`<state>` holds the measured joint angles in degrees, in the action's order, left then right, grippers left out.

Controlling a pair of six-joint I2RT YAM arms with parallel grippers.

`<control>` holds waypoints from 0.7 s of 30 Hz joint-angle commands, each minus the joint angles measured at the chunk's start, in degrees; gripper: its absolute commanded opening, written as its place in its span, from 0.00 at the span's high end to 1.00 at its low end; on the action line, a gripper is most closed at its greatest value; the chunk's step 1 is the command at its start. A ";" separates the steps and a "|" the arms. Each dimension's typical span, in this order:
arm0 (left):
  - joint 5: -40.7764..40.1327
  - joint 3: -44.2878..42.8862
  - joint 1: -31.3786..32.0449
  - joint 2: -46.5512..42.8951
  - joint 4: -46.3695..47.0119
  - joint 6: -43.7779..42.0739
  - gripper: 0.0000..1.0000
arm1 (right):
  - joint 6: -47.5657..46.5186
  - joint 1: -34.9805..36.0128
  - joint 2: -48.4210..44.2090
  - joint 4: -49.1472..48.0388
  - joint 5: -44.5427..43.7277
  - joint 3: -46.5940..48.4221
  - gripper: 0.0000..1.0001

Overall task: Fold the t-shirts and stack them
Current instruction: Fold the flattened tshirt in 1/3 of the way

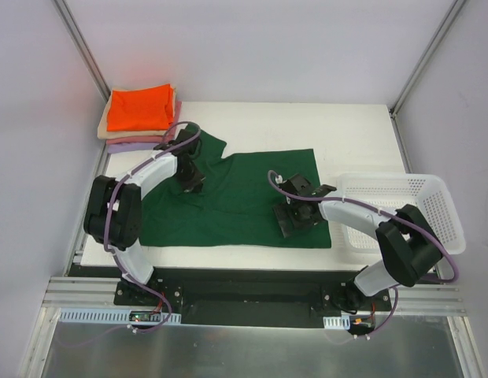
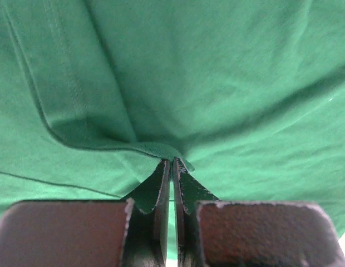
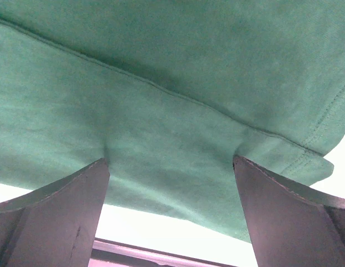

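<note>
The large dark green t-shirt (image 1: 236, 201) lies spread over the middle of the table. My left gripper (image 1: 190, 179) is shut on a fold of the green cloth (image 2: 161, 149) near the shirt's upper left. My right gripper (image 1: 295, 216) is open, its fingers (image 3: 67, 206) pressed down on the green shirt (image 3: 172, 111) near its lower right edge. A stack of folded shirts sits at the far left corner: bright orange (image 1: 138, 109) on top, with beige, pink and lavender (image 1: 138, 143) edges under it.
A white plastic mesh basket (image 1: 401, 209) stands on the right side of the table, beside the right arm. White table surface (image 1: 307, 126) shows behind the green shirt. The table's front edge (image 3: 161, 250) lies just beyond the shirt's hem.
</note>
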<state>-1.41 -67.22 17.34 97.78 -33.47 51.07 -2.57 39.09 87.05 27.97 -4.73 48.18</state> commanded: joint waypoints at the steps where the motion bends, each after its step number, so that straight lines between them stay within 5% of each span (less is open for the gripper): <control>1: -6.06 -5.10 0.76 1.88 -1.51 -2.28 1.00 | 0.46 -0.24 -3.99 2.27 -0.37 0.24 0.04; 16: -0.70 -18.82 7.70 12.26 -1.42 -20.12 0.98 | 0.99 -0.33 -7.06 5.17 -2.56 -0.99 0.04; 18: -1.75 -19.35 8.23 12.35 -1.51 -21.18 0.89 | 0.99 -0.33 -7.50 5.34 -2.56 -0.99 0.04; 21: -2.63 -19.53 8.32 11.21 -1.51 -22.15 0.56 | 1.07 -0.24 -7.94 5.78 -3.00 -0.90 0.04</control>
<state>-3.25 -84.29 25.52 110.45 -34.59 32.56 -2.15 38.98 81.47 31.68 -5.91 47.22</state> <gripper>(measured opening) 0.285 0.963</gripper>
